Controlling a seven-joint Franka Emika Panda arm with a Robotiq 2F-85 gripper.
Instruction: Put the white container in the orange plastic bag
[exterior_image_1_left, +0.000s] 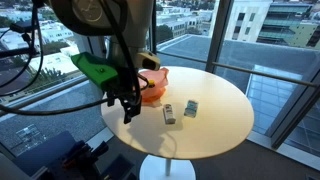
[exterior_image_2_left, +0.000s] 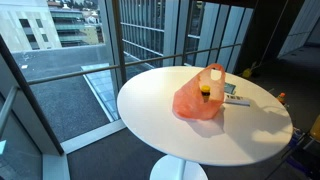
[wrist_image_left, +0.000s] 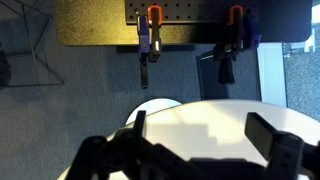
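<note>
The orange plastic bag (exterior_image_1_left: 152, 88) lies on the round white table (exterior_image_1_left: 215, 125), its mouth upward, and shows in both exterior views (exterior_image_2_left: 198, 102). Something yellow shows inside it (exterior_image_2_left: 205, 90). Two small containers stand next to the bag: a whitish one (exterior_image_1_left: 170, 114) and a white-and-green one (exterior_image_1_left: 190, 108). They are partly hidden behind the bag in an exterior view (exterior_image_2_left: 236, 100). My gripper (exterior_image_1_left: 128, 106) hangs above the table's edge, beside the bag and apart from the containers. In the wrist view my gripper (wrist_image_left: 200, 120) is open and empty over the bare tabletop.
The table (exterior_image_2_left: 150, 110) stands on a single pedestal by tall glass windows. A green part of the arm (exterior_image_1_left: 95, 68) and cables hang close to the bag. Clamps (wrist_image_left: 150, 35) hang on a dark board in the wrist view.
</note>
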